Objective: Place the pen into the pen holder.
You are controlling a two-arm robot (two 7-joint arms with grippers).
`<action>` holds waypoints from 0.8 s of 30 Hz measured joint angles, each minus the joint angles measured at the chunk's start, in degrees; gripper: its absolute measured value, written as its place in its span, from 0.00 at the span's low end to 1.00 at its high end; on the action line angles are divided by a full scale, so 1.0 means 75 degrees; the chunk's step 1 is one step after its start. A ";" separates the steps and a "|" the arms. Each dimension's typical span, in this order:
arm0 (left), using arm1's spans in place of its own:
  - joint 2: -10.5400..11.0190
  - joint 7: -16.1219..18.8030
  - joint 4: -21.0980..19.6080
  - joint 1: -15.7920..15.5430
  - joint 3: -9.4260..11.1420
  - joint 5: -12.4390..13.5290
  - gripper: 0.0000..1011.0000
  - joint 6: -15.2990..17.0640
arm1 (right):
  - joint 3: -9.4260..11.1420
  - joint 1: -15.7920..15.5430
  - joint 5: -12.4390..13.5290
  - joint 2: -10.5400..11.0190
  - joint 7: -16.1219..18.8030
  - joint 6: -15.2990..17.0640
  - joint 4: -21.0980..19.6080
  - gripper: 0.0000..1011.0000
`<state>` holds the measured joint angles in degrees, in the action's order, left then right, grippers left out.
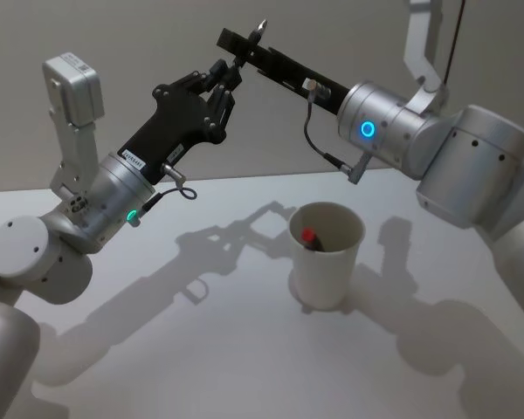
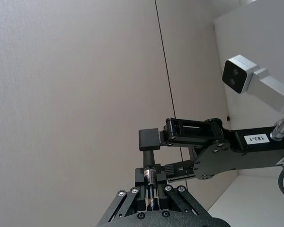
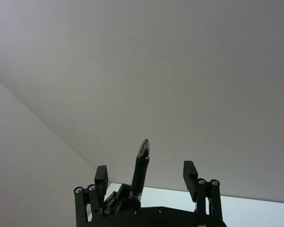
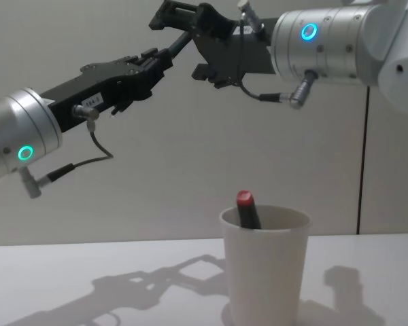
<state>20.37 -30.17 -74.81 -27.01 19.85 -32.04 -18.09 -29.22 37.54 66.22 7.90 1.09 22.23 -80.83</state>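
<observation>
High above the table my left gripper is shut on the lower end of a dark pen. The pen's pointed tip sticks up past my right gripper, which is open, one finger on each side of the pen and apart from it. The pen holder, a white paper cup, stands upright on the table below and to the right of both grippers. A red-capped pen leans inside it.
The white table spreads around the cup, with the arms' shadows across it. A plain wall lies behind. My right arm's camera housing hangs near the two grippers.
</observation>
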 joint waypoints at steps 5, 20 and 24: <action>-0.0066 -0.0076 0.0135 -0.0051 0.0013 -0.0121 0.14 -0.0208 | 0.0021 0.0005 0.0117 -0.0004 0.0009 -0.0047 0.0081 0.99; -0.0214 -0.0239 0.0423 -0.0175 0.0039 -0.0344 0.14 -0.0582 | 0.0035 0.0175 0.0438 -0.0103 0.0322 -0.0047 0.0296 0.99; -0.0225 -0.0253 0.0445 -0.0187 0.0041 -0.0361 0.14 -0.0614 | 0.0044 0.0290 0.0508 -0.0174 0.0469 -0.0082 0.0327 0.99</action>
<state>18.68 -32.07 -71.48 -28.41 20.16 -34.76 -22.69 -28.88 39.72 70.03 6.59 4.61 21.61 -78.38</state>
